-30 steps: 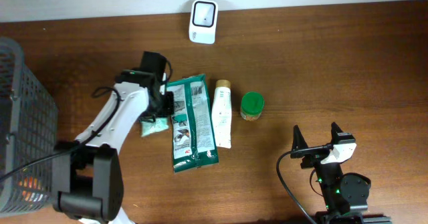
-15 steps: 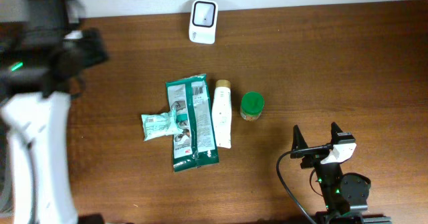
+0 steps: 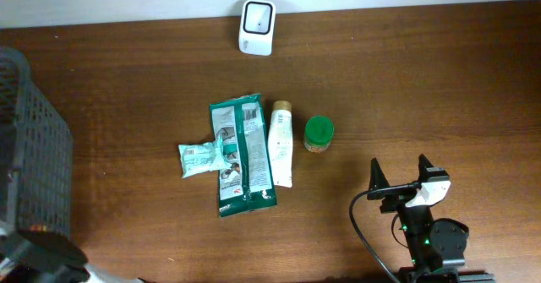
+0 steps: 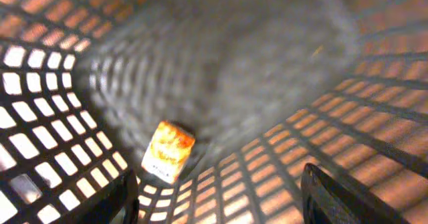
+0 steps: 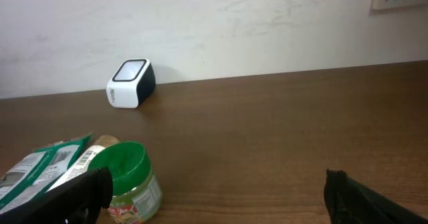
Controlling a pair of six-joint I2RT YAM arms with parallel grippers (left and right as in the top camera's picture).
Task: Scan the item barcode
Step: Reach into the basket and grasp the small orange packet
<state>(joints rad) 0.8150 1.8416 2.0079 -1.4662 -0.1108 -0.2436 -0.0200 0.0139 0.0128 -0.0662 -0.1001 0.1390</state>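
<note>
The left gripper [image 4: 217,200] is seen high up near the top of the mesh basket [image 3: 35,169], its fingers spread with nothing held between them, and an orange box [image 4: 167,152] lies on the basket floor below. The view is blurred, and a fingertip could be snagged in the mesh when the arm is lifted out, so that the basket would be dragged or tipped. The right gripper [image 3: 404,180] is held wide apart and empty near the front of the table [image 3: 439,89]. The items to be scanned lie mid-table, well apart from the barcode scanner [image 3: 256,27]: a green pouch [image 3: 243,156] touched by a pale green packet [image 3: 199,159], a white tube [image 3: 281,143] just beside it, and a green-lidded jar [image 3: 319,134] near the tube. With such crowding, a neighbour could be pinched or shoved along with the chosen item, and a barcode turned away from the scanner would probably not be read.
</note>
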